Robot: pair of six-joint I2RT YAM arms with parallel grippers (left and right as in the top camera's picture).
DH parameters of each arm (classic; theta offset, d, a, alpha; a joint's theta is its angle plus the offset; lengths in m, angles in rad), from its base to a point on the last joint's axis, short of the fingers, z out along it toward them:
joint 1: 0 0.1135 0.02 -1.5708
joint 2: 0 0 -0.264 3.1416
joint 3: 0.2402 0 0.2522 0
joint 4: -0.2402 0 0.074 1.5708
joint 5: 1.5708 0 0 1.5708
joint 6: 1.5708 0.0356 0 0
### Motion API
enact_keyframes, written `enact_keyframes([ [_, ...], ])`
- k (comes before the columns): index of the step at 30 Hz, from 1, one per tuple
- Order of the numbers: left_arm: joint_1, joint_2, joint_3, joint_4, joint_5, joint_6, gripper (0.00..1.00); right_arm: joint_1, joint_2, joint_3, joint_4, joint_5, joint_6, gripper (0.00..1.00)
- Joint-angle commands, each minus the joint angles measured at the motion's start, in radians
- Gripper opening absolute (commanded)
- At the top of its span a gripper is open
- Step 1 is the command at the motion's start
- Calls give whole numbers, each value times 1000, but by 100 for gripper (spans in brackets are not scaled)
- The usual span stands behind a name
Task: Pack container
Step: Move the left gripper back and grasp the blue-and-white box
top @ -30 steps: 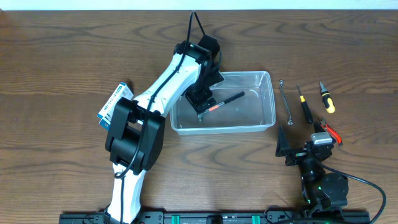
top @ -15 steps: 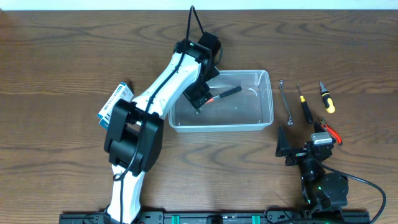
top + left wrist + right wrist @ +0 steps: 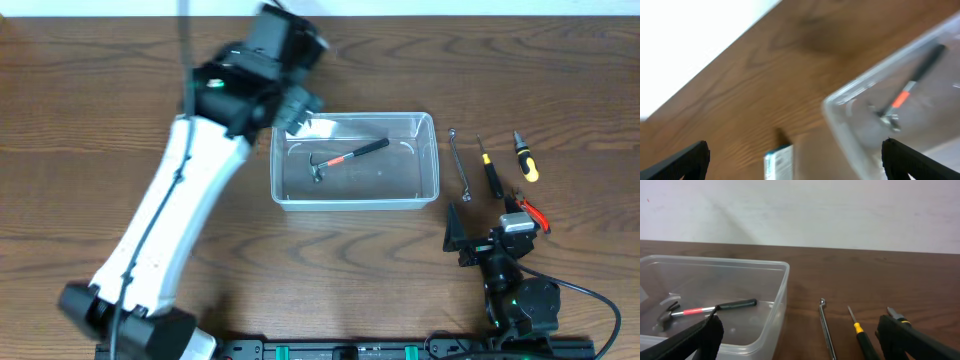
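Right now your container (image 3: 355, 203) sits near the middle of the tabletop with the hammer (image 3: 345, 158) lying inside, so one item looks packed. Your left claw (image 3: 795, 150) hangs wide and empty above the container's far left corner. Your right claw (image 3: 800, 330) rests wide and empty beside the tools on the right. Toward the right edge lie the wrench (image 3: 460, 165), a slim screwdriver (image 3: 489, 170), a yellow-handled screwdriver (image 3: 525, 157) and red pliers (image 3: 530, 212). Next, I'd judge, your left claw moves left toward the blue-and-white box; the right claw stays still, with the pliers just beside it.
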Motion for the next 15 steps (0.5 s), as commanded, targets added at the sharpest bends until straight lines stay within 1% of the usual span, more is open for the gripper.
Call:
enact_keyframes([
  [1,104,8,4,-48,-43,-34,98,-14,-8,-2,-3,3,-1,99],
  [5,227,32,-3,-132,-42,-20,98,-14,-8,-2,-3,3,-1,99],
  [9,336,65,-22,-139,-34,-12,98,-14,-8,-2,-3,3,-1,99],
  [15,452,152,-27,-168,116,77,98,-14,-8,-2,-3,3,-1,99],
])
